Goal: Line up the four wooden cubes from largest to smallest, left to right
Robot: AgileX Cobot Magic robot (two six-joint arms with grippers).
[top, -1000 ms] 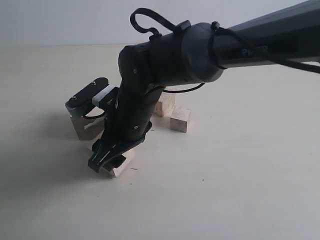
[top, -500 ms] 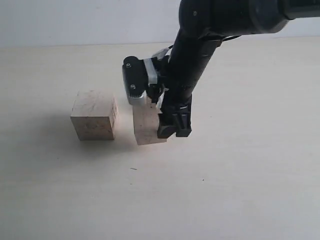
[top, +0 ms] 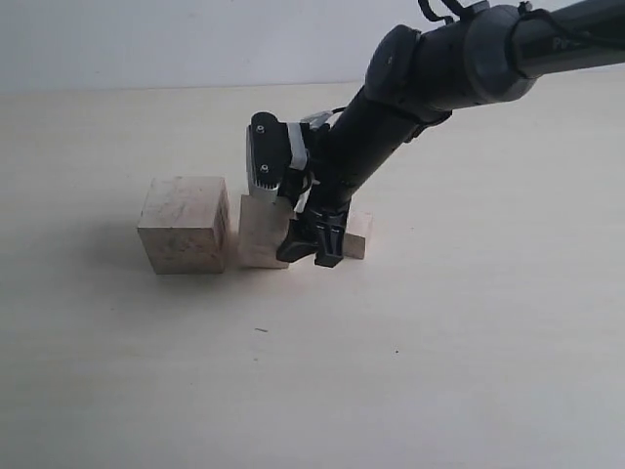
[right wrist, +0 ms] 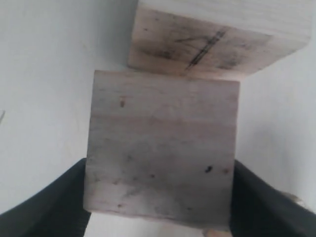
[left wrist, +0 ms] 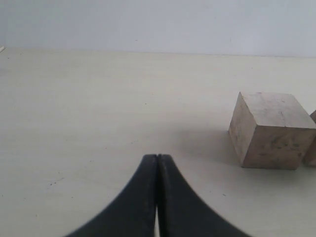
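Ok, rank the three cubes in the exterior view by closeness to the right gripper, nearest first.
1. Middle cube, gripped by the right gripper.
2. Small cube, just right of it.
3. Largest cube, far left.

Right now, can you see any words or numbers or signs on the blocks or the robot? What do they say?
None: no words, numbers or signs can be read in any view.
The biggest wooden cube and the second-biggest cube, gripped in the right claw, carry only dark streaks and specks, not letters.
The black arm shows no readable label.
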